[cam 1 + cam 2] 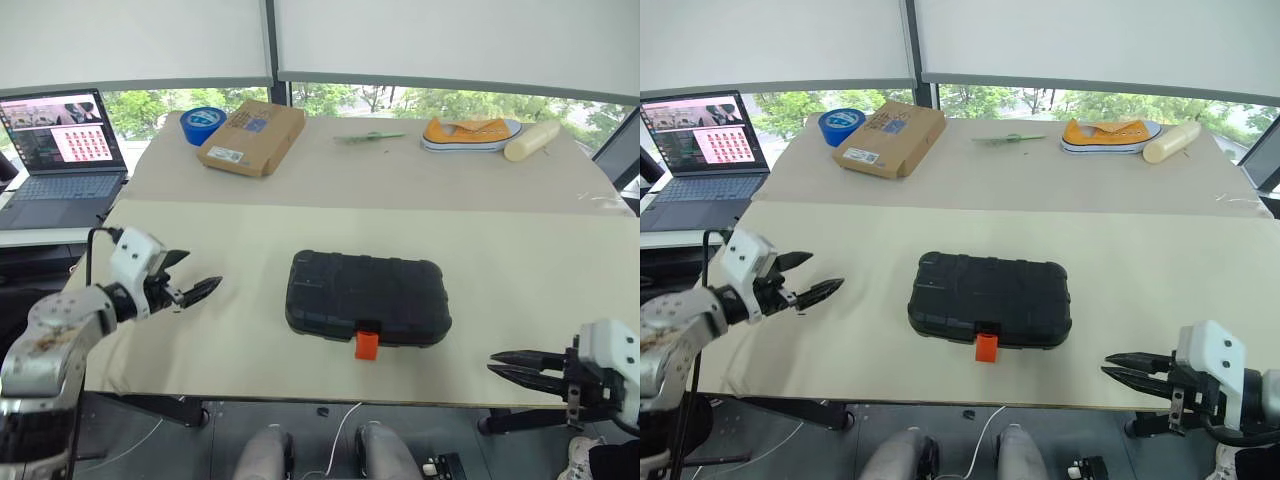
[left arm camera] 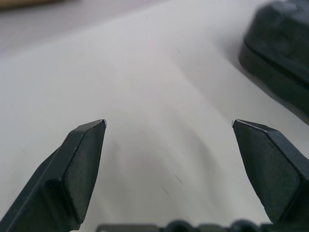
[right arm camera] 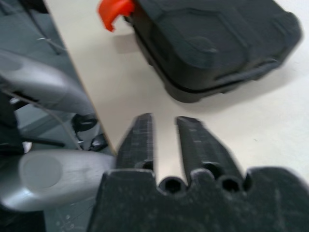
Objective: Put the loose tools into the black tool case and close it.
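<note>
The black tool case [image 1: 365,295] lies shut on the cream table [image 1: 240,340], near the front middle. Its small orange latch [image 1: 367,345] juts from the front edge toward me. The loose tools are out of view. My left gripper [image 1: 203,270] hovers to the left of the case, open, with nothing between its fingers [image 2: 82,159]; a corner of the case [image 2: 280,53] appears ahead of it. My right gripper [image 1: 492,362] is slightly open and empty, at the table's front edge to the right of the case. The right wrist view has the case [image 3: 217,43] just beyond its fingertips.
At the back of the table sit a blue tape roll [image 1: 203,122], a brown cardboard box [image 1: 252,137], a green item [image 1: 368,136], an orange shoe [image 1: 470,133] and a cream cylinder [image 1: 532,140]. An open laptop [image 1: 60,150] stands at far left.
</note>
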{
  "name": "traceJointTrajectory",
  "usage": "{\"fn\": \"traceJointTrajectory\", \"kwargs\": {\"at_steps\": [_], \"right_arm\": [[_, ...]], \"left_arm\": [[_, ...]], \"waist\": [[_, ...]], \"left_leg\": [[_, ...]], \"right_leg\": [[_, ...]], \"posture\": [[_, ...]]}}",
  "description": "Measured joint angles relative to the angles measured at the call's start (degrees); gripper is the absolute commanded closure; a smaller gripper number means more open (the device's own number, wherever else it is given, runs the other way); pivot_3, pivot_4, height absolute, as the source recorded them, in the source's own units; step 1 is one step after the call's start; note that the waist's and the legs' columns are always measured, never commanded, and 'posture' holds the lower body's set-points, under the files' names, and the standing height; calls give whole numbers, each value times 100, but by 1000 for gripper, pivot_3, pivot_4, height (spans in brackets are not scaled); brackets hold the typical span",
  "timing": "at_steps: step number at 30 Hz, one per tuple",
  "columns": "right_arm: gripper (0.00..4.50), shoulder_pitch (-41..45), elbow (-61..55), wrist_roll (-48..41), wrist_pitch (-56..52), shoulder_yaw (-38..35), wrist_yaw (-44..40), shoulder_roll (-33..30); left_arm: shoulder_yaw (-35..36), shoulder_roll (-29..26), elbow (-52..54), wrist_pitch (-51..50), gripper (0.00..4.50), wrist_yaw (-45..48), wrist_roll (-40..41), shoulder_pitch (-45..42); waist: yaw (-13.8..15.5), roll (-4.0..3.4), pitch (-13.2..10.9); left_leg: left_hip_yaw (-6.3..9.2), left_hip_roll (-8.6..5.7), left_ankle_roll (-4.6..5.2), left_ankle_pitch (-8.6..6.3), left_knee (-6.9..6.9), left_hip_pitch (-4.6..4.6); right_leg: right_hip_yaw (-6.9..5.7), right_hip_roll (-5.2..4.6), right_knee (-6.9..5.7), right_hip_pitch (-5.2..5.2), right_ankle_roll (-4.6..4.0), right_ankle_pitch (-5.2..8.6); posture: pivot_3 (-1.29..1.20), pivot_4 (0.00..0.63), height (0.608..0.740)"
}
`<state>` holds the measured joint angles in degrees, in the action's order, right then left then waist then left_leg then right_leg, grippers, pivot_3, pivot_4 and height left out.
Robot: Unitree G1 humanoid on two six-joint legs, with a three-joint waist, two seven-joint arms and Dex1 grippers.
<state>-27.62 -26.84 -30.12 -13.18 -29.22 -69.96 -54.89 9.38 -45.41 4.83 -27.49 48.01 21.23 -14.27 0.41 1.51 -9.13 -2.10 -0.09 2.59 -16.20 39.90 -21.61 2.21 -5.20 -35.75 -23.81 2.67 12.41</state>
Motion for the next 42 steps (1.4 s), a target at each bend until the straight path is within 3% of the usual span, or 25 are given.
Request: {"fn": "traceJointTrajectory", "kwargs": {"at_steps": [1,7,9,11,15,18,24,34,39,42], "right_arm": [[4500,124,-14,104,13,273,4,-13],[4500,1241,5,1010,375,1973,67,40],[4500,1607,164,1231,423,2343,159,146],[4500,1838,319,1399,458,2580,203,194],[4500,2572,875,2044,572,3066,644,468],[4500,2965,1382,2334,575,3192,933,630],[4500,3851,2524,2672,626,3049,1556,764],[4500,3712,1978,1582,102,2369,591,39],[4500,3391,1475,1357,-219,2478,298,-43],[4500,3331,1297,1388,-286,2694,312,3]], "left_arm": [[-304,47,-455,248,729,147,-215,-402],[-1754,983,-2722,1913,3124,828,-1325,-2510],[-2001,1318,-3417,2421,3979,967,-1564,-2956],[-2136,1548,-3834,2653,4445,996,-1705,-3229],[-2489,1899,-4374,3111,4445,1251,-2093,-3579],[-2545,1824,-4426,3252,4445,1631,-2159,-3565],[-2617,1477,-3087,2718,4445,2759,-1857,-2964],[-2233,2013,-1340,829,4445,2506,-950,-3392],[-3135,2119,-1590,1643,4445,2384,-1658,-3049],[-3247,2146,-1711,2191,4445,2259,-1893,-3088]], "waist": [[10,4,-1],[51,13,-2],[29,15,-4],[11,19,-6],[-19,22,-8],[-48,25,-10],[-52,15,-12],[20,8,-10],[-2,4,-8],[18,3,-7]], "left_leg": [[1,-7,0,0,1,-4],[6,-18,0,0,48,-64],[8,-17,5,-2,54,-69],[8,-15,8,-4,57,-74],[7,-13,9,-5,57,-73],[7,-11,9,-4,57,-74],[10,-5,10,-5,57,-82],[36,-4,32,-18,98,-111],[32,-9,32,-17,94,-106],[30,-7,32,-17,96,-97]], "right_leg": [[-4,2,-2,-4,-1,0],[-17,-6,-7,-31,0,-8],[-17,-5,-4,-33,2,-8],[-16,-3,-3,-38,3,-8],[-14,1,-6,-40,3,-8],[-14,-1,-9,-43,3,-8],[-14,-6,-21,-48,5,-7],[-33,-7,-19,-39,21,-15],[-29,2,-8,-46,17,-13],[-26,-7,-5,-36,17,-13]], "posture": [[0,150,735],[0,150,735],[0,150,735],[0,150,735],[0,150,735],[0,150,735],[0,150,735],[0,150,735],[0,150,735],[0,150,735]]}}
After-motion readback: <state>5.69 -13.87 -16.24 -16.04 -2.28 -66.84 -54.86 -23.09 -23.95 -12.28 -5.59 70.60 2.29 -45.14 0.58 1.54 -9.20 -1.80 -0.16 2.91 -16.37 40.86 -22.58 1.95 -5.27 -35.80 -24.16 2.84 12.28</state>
